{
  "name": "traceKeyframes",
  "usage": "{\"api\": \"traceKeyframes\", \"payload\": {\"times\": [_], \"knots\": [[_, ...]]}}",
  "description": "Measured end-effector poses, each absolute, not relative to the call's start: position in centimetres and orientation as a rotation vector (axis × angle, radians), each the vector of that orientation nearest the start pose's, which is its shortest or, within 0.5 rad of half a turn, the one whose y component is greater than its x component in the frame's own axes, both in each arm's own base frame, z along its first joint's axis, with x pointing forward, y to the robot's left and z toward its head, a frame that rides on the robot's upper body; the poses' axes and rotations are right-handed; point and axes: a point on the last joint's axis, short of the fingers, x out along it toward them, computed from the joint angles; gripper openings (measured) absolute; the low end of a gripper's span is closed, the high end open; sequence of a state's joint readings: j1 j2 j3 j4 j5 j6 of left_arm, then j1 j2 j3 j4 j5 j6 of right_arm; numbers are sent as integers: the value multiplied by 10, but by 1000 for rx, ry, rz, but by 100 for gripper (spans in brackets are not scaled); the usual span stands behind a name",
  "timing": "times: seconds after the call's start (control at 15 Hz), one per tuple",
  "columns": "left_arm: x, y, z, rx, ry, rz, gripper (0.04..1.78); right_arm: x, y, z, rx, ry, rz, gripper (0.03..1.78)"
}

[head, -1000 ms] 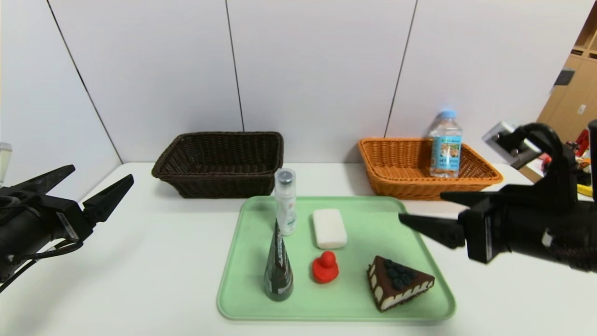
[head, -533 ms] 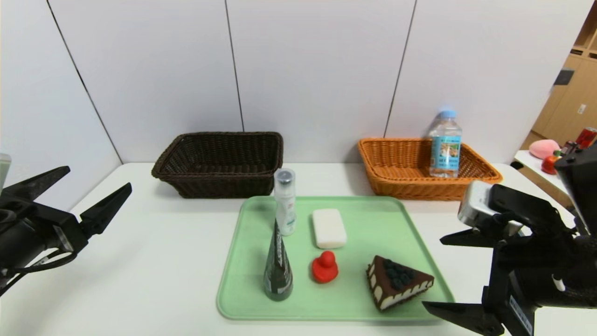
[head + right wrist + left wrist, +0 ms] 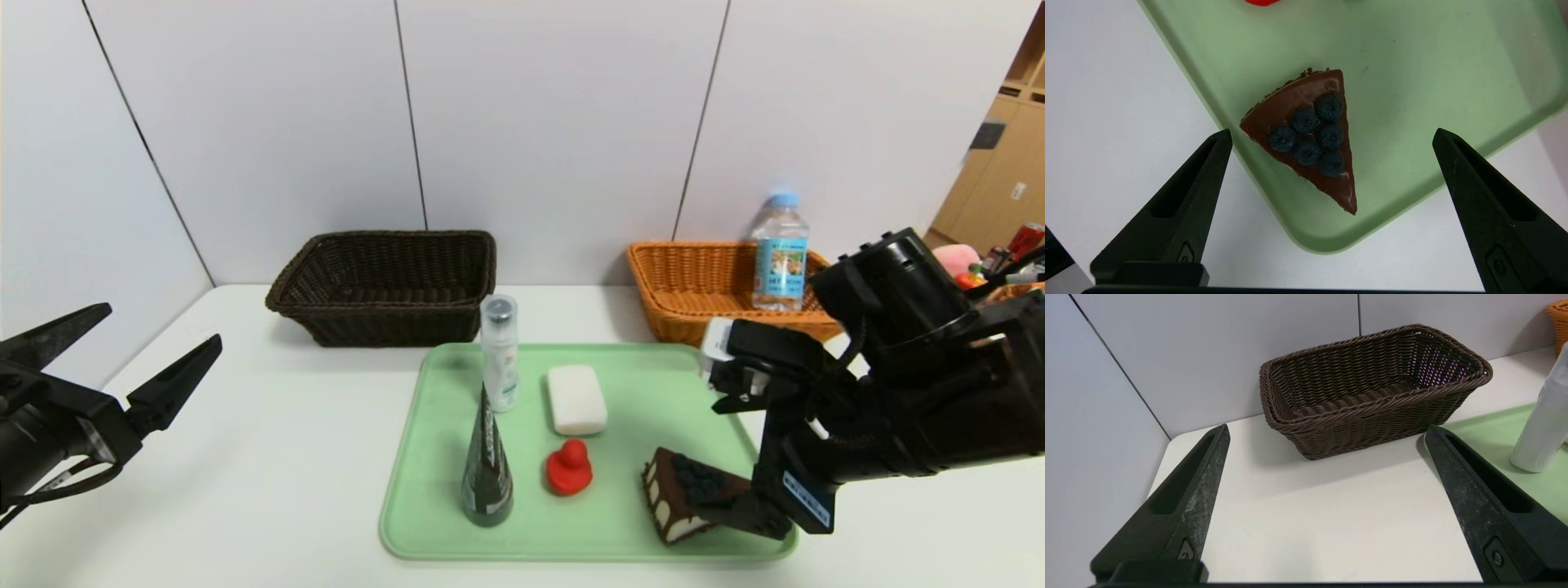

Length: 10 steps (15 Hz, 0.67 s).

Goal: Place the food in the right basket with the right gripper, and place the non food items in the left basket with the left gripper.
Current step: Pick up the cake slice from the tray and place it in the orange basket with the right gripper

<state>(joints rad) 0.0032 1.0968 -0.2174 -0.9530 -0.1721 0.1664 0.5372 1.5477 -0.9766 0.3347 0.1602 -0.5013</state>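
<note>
Honestly, the right gripper point(image 3: 1331, 134) hangs wide open above the cake slice point(image 3: 1308, 136) at the tray's point(image 3: 1412, 61) corner. One finger point(image 3: 1184, 204) sits outside the rim, so it might snag there. The left gripper point(image 3: 1327, 433) idles open.

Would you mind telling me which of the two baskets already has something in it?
The orange basket, at the table's right rear: the water bottle stands in it. The dark brown basket holds nothing.

head camera overlooks table; right wrist close above tray point(image 3: 1412, 61).

Two baskets point(image 3: 384, 286), six items point(image 3: 576, 398)
</note>
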Motion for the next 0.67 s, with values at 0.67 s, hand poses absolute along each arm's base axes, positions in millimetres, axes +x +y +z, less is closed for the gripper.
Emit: {"api": "traceKeyframes", "payload": {"times": [0.67], "knots": [[134, -4, 184, 162, -70, -164, 169, 230, 141, 159, -622, 802, 883, 170]]}}
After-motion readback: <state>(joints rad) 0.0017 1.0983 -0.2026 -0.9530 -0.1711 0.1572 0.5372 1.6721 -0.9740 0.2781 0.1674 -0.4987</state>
